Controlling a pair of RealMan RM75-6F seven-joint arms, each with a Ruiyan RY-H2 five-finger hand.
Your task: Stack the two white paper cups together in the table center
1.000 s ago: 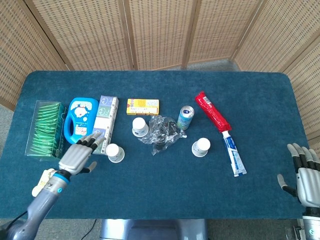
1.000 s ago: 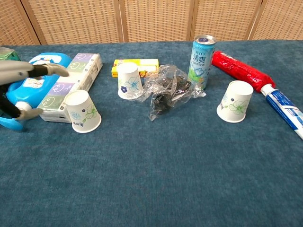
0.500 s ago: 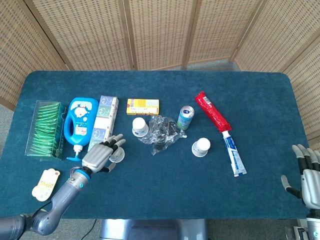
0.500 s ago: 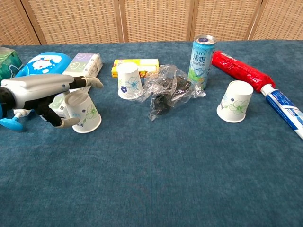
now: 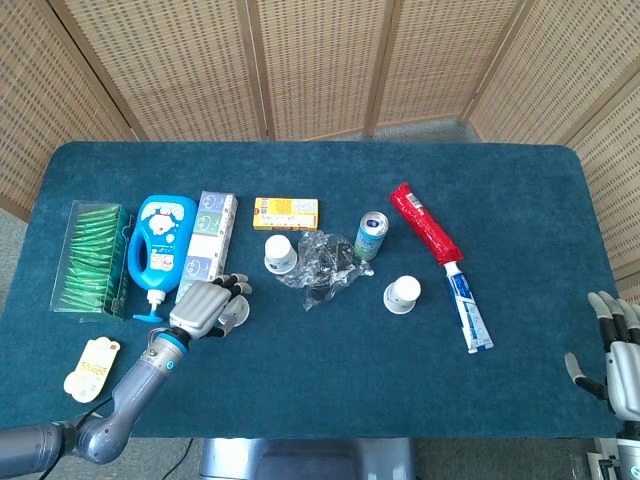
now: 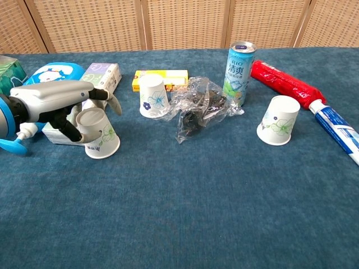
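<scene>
right hand [image 5: 618, 352]: near-right tabletop [image 5: 330, 370] edge, fingers apart, holding nothing | left hand [image 6: 61, 106]: fingers curled loosely over the top of near-left paper cup [image 6: 100, 133], grasp unclear | other paper cups: centre [image 6: 153, 96], right [image 6: 278, 120], all inverted

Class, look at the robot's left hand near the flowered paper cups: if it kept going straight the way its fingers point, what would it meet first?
Probably the nearest upside-down paper cup. The left hand reaches over it, fingers already around its top, though actual contact is unclear.
</scene>
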